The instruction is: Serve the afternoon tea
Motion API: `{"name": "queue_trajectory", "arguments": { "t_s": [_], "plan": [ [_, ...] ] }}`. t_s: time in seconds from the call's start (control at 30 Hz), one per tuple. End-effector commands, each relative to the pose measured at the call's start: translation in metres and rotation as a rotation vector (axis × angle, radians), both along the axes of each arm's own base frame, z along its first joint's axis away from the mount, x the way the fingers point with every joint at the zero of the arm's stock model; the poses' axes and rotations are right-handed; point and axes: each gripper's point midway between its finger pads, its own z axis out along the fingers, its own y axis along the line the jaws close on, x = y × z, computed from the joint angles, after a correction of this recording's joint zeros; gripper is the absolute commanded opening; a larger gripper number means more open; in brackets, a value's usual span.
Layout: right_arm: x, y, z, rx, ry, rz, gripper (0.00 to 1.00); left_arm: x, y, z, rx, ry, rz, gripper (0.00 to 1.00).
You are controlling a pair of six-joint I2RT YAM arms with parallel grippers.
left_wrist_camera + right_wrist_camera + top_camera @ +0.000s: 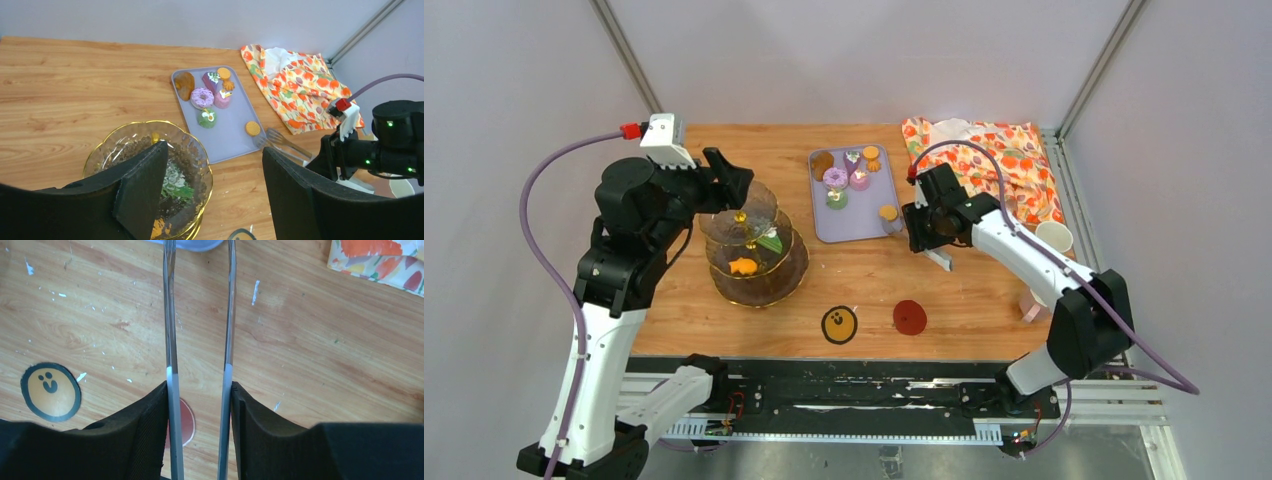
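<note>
A: State of left gripper point(214, 150)?
B: Jaws wide, nothing between them, above the glass stand point(764, 298) on the desk point(964, 295).
A: And right gripper point(199, 387)?
B: Part open around the tongs point(170, 315), tips at the near edge of the lilac tray point(849, 228). The purple donut point(835, 177) is on the tray and an orange biscuit point(743, 266) is on the stand.

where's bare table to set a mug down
Bare wood: the far-left corner behind the three-tier clear glass stand, and the strip between the lilac rectangular tray and the yellow smiley sticker. Crowded: the tray's far end with toy pastries, and the right edge by the orange floral cloth.
</note>
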Motion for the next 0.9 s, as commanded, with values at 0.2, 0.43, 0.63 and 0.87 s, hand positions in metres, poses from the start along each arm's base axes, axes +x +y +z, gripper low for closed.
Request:
{"name": "queue_trajectory", "arguments": {
  "t_s": [0.2, 0.43, 0.63, 0.87],
  "plan": [
    [0.027, 0.016, 0.011, 0.068, -0.044, -0.047, 0.45, -0.002, 0.000, 0.013, -0.003, -0.044, -0.001, 0.74],
    [0.033, 0.013, 0.006, 0.056, -0.042, -0.111, 0.46, 0.000, 0.001, 0.009, 0.004, -0.038, 0.003, 0.74],
    [0.041, 0.016, -0.006, 0.052, -0.039, -0.163, 0.47, 0.000, 0.003, 0.009, 0.009, -0.040, 0.011, 0.74],
    [0.052, 0.029, -0.011, 0.031, -0.062, -0.139, 0.47, 0.000, 0.005, 0.008, 0.019, -0.038, 0.020, 0.74]
  ]
}}
